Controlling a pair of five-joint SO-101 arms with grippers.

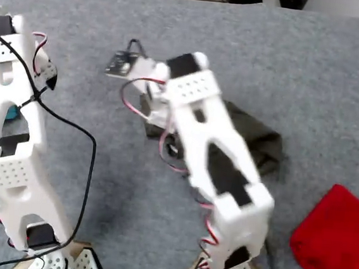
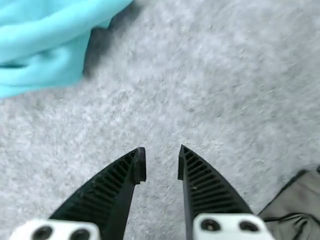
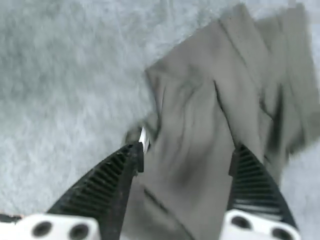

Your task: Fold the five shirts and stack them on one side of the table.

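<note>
In the high view, a soft grey fuzzy table cover [image 1: 313, 71] is seen under two white plastic arms. A crumpled dark olive cloth shirt [image 1: 258, 142] is laid near the middle and is partly hidden by the right arm [image 1: 216, 151]. A bright red cloth shirt [image 1: 337, 245] is laid by the right edge, on the arms' side, well apart from the dark one. A small bit of a turquoise fleecy shirt [image 1: 11, 113] is seen just beside the left arm [image 1: 12, 156].

In the left wrist view, the left gripper [image 2: 162, 164] is held over bare cover. Its black ridged fingers [image 2: 115, 190] are parted by a narrow gap, and nothing is held between them. The turquoise shirt is shown bunched in soft rolls, and a corner of the dark shirt is seen too.

In the right wrist view, the right gripper [image 3: 187, 157] is spread wide over the dark shirt. Long creases and folds are shown close up.
</note>
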